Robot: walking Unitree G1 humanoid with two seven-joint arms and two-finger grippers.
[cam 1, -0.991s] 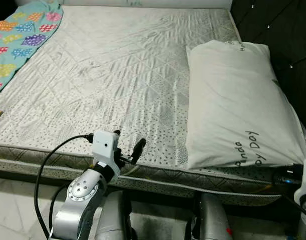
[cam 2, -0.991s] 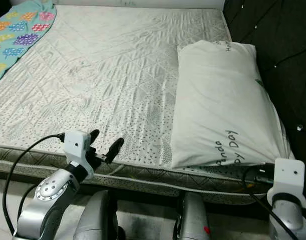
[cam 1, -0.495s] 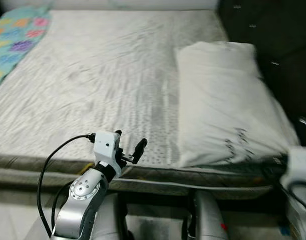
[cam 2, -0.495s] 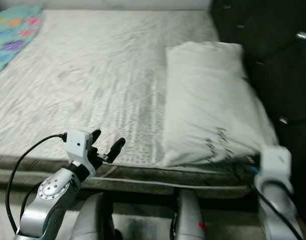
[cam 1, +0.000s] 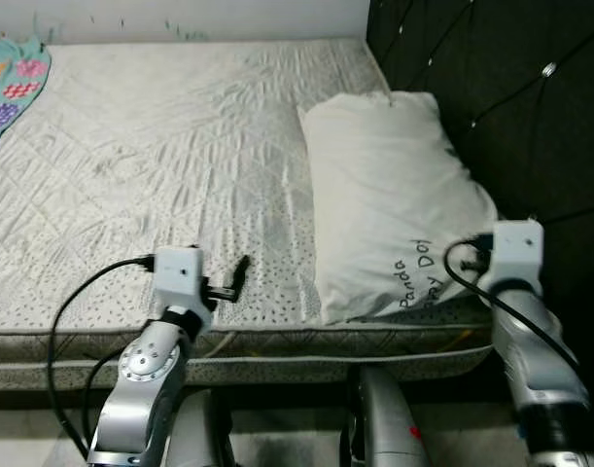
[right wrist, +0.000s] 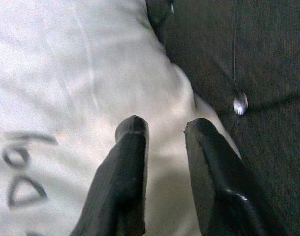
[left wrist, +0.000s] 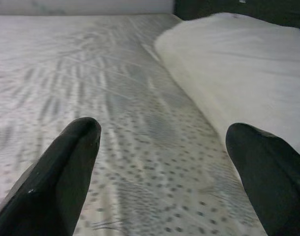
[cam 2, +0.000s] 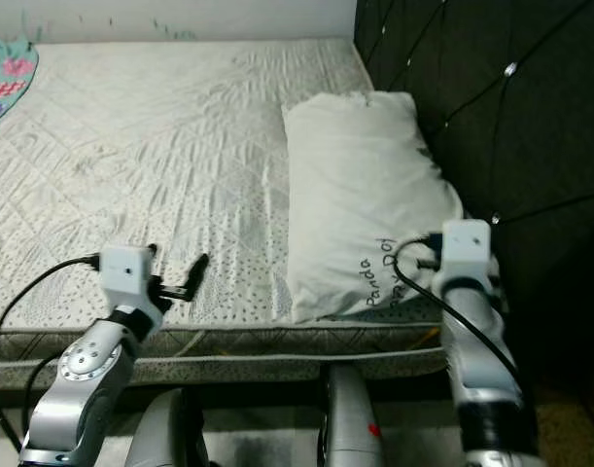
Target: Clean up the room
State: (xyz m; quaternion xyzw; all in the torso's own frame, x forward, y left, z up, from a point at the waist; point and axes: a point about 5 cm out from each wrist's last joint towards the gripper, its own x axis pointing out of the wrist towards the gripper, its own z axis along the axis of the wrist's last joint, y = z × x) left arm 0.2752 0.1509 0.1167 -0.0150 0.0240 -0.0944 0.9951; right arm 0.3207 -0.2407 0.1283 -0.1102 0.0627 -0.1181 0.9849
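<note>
Bare quilted grey-white mattress [cam 1: 160,165]; dark tufted headboard [cam 1: 491,88] at right. White printed pillow [cam 1: 389,209] against headboard. Left gripper [left wrist: 164,162] low over the mattress's near edge, fingers spread. Right gripper [right wrist: 164,132] at the pillow's near corner, fingers narrowly apart.

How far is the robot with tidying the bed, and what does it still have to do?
Done: the white pillow lies flat on the mattress beside the dark headboard. In hand: the right gripper hovers over the pillow's edge by the headboard, fingers slightly apart and holding nothing; the left gripper is wide open above the mattress. Left: probably the colourful blanket at the far left corner.
</note>
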